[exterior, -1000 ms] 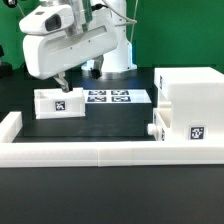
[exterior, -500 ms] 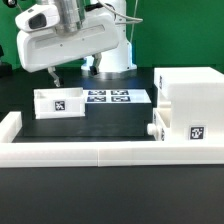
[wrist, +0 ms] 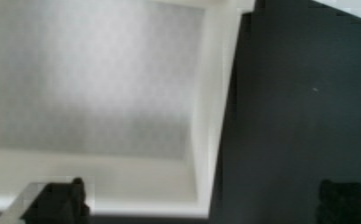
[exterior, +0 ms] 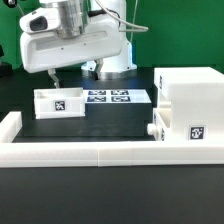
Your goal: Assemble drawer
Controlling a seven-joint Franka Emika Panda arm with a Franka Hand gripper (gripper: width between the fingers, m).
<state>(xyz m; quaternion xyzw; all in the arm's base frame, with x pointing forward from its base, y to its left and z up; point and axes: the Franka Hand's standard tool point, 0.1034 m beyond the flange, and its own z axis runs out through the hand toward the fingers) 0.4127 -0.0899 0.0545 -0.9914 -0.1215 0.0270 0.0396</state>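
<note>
A small white tray with a square tag on its side lies on the black table at the exterior view's left. My gripper hangs just above its far end, open and empty. In the wrist view the gripper has its dark fingertips wide apart, with the tray's white inside and one wall edge below them. The large white housing stands at the exterior view's right. A second knobbed tray sits in its lower front.
The marker board lies flat behind, between the loose tray and the housing. A long low white border wall runs along the front and turns up at the exterior view's left end. The arm's white base stands at the back.
The arm has sunk a little and shifted slightly toward the exterior view's left above the loose tray. The tray and housing have not moved.
</note>
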